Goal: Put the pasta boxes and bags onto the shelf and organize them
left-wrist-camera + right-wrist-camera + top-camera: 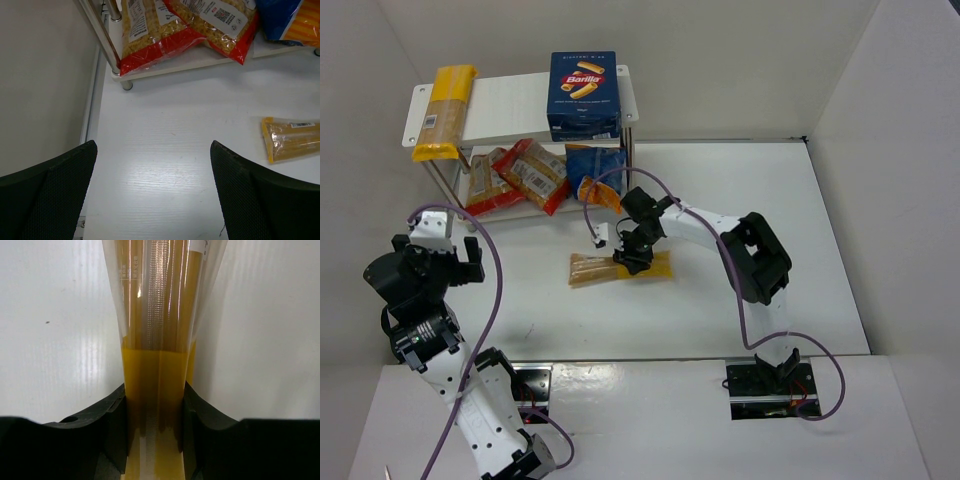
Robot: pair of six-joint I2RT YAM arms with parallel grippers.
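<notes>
Counter (820, 250): white, flat, faint wood-grain streaks, walled by plain white panels.

Shelf (510, 100): two white boards on thin shiny metal legs, in the far left corner of the counter. The left wrist view shows the lower board (200, 62) sitting low on round feet.

Blue box (584, 95): dark blue card, rectangular, lying flat at the right end of the top board, printed face up.

Top spaghetti bag (445, 112): long, flat, yellow film with a clear window on tan strands. It lies across the left end of the top board, with its near end overhanging.

Red bags (532, 175): two crinkly clear-and-red pouches of short pasta, side by side on the lower board, left and middle (215, 25).

Blue bag (592, 170): glossy, blue with orange, at the right end of the lower board (285, 20).

Loose spaghetti bag (590, 268): yellow and clear film, on the counter around its middle, lying parallel to the near edge (292, 140). Close up, there is a ribbed seam down the film (157, 315).

Right gripper (632, 258): black fingers clenched on the yellow end of the loose spaghetti bag, pressing both its sides (155, 405).

Left gripper (445, 255): near the left edge of the counter, textured black fingers spread wide, grasping nothing (152, 150).
</notes>
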